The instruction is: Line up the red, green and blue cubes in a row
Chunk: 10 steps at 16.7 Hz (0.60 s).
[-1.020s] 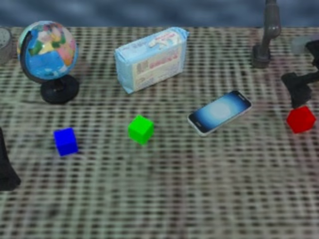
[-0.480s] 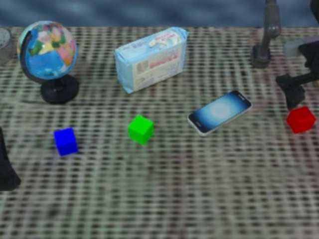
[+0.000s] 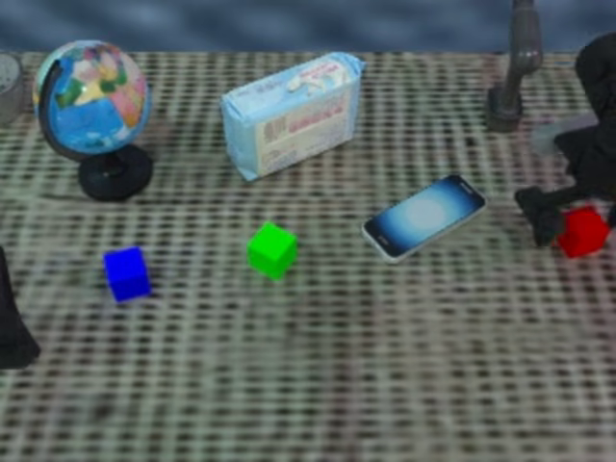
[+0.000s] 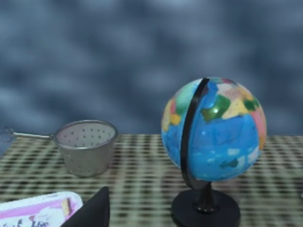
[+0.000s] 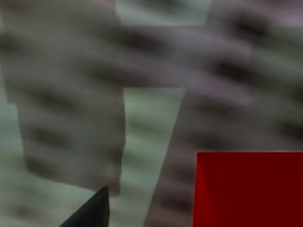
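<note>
Container: a small perforated metal strainer bowl with a thin wire handle (image 4: pixel 86 145) stands on the checked woven tabletop (image 3: pixel 318 385) behind the globe in the left wrist view; nothing can be seen inside it.
Red cube: small, plain, matte bright red cube (image 3: pixel 583 232), at the table's far right edge, well to the right of the phone; in the right wrist view it fills one corner (image 5: pixel 248 189) as a flat red face.
Green cube: small matte bright green cube (image 3: pixel 271 250), near the table's middle, sitting alone.
Blue cube: small matte deep blue cube (image 3: pixel 127 273), to the left of the green one and apart from it.
Right gripper: black two-finger claw (image 3: pixel 563 214) low over the table, its fingers spread, one dark finger just left of the red cube; contact cannot be told.
Left gripper: dark arm parked at the table's left edge (image 3: pixel 12 327); whether its claw is apart or together cannot be told.
Other things: a blue desk globe on a black stand (image 3: pixel 92 101), a pale blue wrapped tissue pack (image 3: pixel 292 114), a blue-screened smartphone (image 3: pixel 424 217), lying flat between the green and red cubes.
</note>
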Motion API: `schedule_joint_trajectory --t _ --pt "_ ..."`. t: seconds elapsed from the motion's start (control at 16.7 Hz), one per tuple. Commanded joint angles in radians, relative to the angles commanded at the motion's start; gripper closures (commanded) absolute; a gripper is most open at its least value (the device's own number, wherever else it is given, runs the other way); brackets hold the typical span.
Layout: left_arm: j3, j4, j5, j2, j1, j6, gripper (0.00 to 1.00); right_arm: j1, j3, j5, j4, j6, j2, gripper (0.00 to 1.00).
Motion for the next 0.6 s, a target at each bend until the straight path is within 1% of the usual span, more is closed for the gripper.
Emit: schedule_joint_trajectory --t 0.12,0.36,0.6 --pt "0.0 0.0 0.0 0.0 0.0 0.0 0.0 0.001 -0.027 0.0 0.045 0.001 0.024 0.0" --pt "0.0 0.0 0.0 0.0 0.0 0.0 0.0 0.001 -0.031 0.0 0.051 0.001 0.028 0.0" --pt "0.0 0.0 0.0 0.0 0.0 0.0 0.0 0.001 -0.031 0.0 0.051 0.001 0.028 0.3"
